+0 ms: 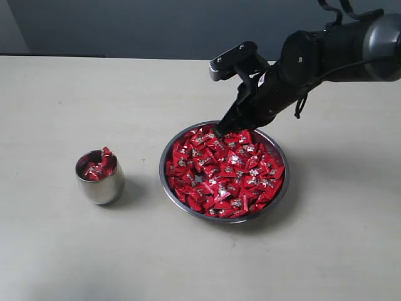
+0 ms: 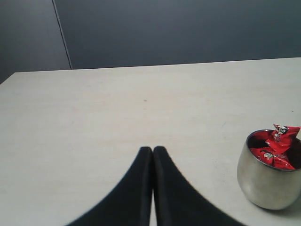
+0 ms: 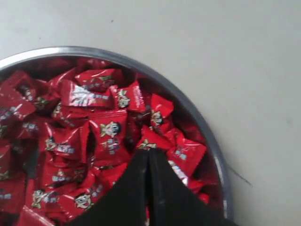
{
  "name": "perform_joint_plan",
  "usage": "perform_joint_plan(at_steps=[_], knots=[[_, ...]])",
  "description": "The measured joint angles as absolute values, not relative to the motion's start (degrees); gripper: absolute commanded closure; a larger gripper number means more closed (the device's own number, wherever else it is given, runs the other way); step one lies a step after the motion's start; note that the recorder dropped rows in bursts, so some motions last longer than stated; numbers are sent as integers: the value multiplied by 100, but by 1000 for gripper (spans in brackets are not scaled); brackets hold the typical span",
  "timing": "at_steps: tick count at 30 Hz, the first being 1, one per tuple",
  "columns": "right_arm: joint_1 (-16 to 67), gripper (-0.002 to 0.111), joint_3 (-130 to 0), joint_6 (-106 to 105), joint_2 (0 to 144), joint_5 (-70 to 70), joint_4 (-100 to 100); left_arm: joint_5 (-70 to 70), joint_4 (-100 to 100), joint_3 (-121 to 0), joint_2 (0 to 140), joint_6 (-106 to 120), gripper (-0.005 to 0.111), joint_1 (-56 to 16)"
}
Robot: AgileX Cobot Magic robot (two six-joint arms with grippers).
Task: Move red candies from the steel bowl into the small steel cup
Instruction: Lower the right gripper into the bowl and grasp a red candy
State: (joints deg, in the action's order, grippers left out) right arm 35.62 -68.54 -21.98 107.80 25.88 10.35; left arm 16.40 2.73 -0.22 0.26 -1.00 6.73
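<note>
In the steel bowl (image 1: 229,220) lie shiny red candies (image 1: 225,175).

steel bowl (image 3: 84,49) and small steel cup (image 1: 100,187) are mirror-shiny metal. red candies (image 1: 225,169) have glossy, crinkly wrappers, and the table (image 1: 75,94) around the bowl is matt and smooth.

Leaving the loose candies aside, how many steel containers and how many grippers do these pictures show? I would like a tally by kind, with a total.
steel bowl: 1
small steel cup: 1
grippers: 2 (left gripper, right gripper)
Total: 4
</note>
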Motion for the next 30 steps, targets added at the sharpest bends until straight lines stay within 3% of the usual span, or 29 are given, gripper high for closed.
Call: perform_joint_plan(at_steps=[12,20,30], knots=[[3602,108,-7192,-2822,11118,3376,1971,1640,273,-22,26,-100,106,673],[3602,66,-7192,-2832,11118,3623,1998,1640,273,-22,26,-100,106,673],[3602,67,-7192,-2832,11127,3305,1998,1640,273,-22,26,-100,106,673]])
